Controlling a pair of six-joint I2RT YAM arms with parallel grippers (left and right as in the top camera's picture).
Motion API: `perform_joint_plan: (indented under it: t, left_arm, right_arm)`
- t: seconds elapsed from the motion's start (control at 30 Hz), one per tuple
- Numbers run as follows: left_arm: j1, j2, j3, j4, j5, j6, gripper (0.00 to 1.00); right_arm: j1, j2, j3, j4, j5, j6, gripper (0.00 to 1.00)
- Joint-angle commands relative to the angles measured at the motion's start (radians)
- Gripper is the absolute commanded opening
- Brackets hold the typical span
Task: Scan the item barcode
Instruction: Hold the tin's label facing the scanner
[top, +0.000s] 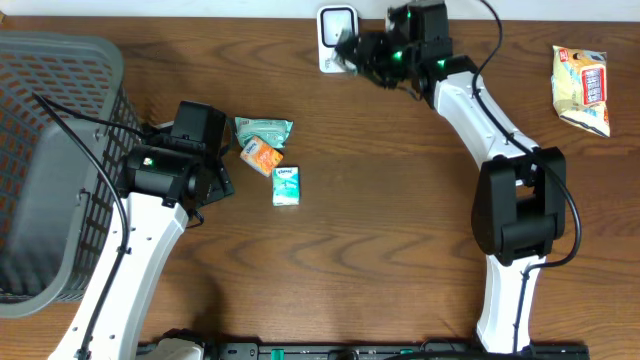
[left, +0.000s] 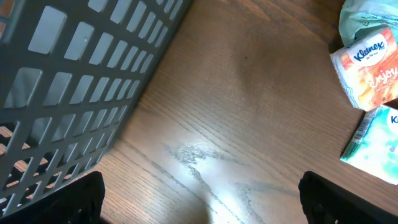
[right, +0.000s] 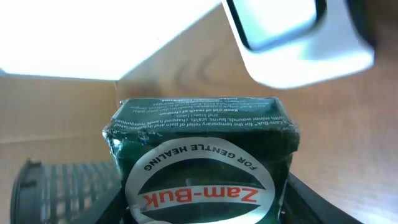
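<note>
The item is a dark green Zam-Buk box (right: 202, 155), and my right gripper (right: 202, 208) is shut on it, one finger (right: 314, 205) against each side. The box's round label faces the wrist camera, and small print runs along its top face. Just above and to the right of it stands the white scanner (right: 298, 37) with its dark window. From overhead, my right gripper (top: 365, 55) holds the box right beside the scanner (top: 337, 38) at the table's far edge. My left gripper (left: 202, 211) hangs open over bare wood, holding nothing.
A grey mesh basket (top: 50, 150) fills the left side, close to my left arm. A green pack (top: 262, 129), an orange Kleenex pack (top: 262, 156) and a teal Kleenex pack (top: 287, 186) lie mid-table. A snack bag (top: 582, 88) lies far right.
</note>
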Motion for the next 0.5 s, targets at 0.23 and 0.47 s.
perform_joint_plan:
  t: [0.23,0.47]
  left_arm:
    - [0.005,-0.005,0.003,-0.003,-0.013,-0.006,0.98]
    - [0.005,-0.005,0.003,-0.003,-0.013,-0.006,0.98]
  right_arm:
    - [0.115,-0.035,0.027,0.141,0.614,-0.17,0.52]
    - [0.193,-0.02,0.027,0.336,0.851,-0.346,0.52]
